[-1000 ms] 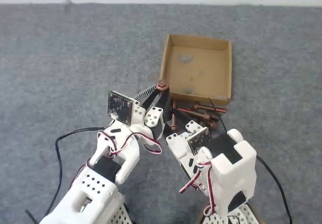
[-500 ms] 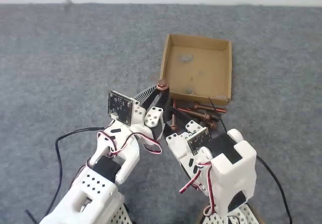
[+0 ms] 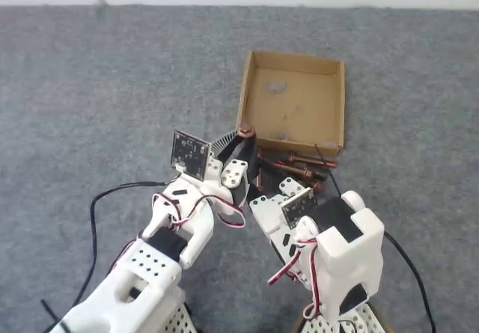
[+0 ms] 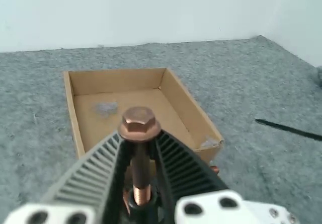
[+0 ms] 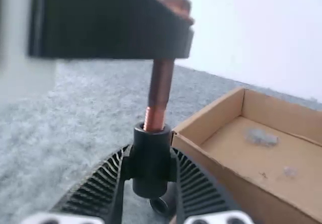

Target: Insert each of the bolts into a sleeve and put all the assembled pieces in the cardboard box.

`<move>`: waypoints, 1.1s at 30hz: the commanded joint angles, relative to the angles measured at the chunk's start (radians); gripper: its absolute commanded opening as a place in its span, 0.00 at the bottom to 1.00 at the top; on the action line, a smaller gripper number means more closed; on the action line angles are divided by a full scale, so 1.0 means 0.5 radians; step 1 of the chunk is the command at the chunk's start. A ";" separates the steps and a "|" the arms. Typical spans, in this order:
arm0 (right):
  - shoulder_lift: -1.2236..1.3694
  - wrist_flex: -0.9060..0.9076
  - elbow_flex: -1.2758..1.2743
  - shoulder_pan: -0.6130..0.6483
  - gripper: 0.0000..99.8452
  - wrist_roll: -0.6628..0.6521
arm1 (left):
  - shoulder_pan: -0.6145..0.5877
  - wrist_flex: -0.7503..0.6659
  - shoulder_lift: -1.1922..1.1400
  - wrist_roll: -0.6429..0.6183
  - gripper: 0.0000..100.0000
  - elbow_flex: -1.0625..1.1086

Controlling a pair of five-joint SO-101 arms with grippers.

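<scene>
Copper bolt (image 4: 138,126), clamped in your left tool (image 4: 139,142), barely enters the sleeve (image 5: 150,159) your right tool (image 5: 150,153) grips beside the box (image 3: 293,60); tilt either and it could jam.

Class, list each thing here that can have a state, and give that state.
Bolt, upright, held near its head.
Sleeve, upright, bolt tip in its mouth.
Left tool, shut on bolt.
Right tool, shut on sleeve.
Cardboard box, open, empty.
Loose bolts, lying flat beside the box.
</scene>
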State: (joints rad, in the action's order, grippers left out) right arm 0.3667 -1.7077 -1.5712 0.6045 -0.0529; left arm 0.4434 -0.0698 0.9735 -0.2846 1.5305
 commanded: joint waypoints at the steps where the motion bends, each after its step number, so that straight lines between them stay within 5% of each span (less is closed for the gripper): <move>1: -0.127 -0.072 0.021 -0.063 0.01 -0.018 | 0.000 -0.031 0.098 0.021 0.01 0.002; 33: -0.308 -0.060 -0.009 -0.183 0.01 -0.009 | 0.000 -0.046 -0.669 0.034 0.02 -0.210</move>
State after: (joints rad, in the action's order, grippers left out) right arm 0.3007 -1.7062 -1.5712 0.5554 -0.0529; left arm 0.4511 -0.0928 0.6882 -0.2846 1.4461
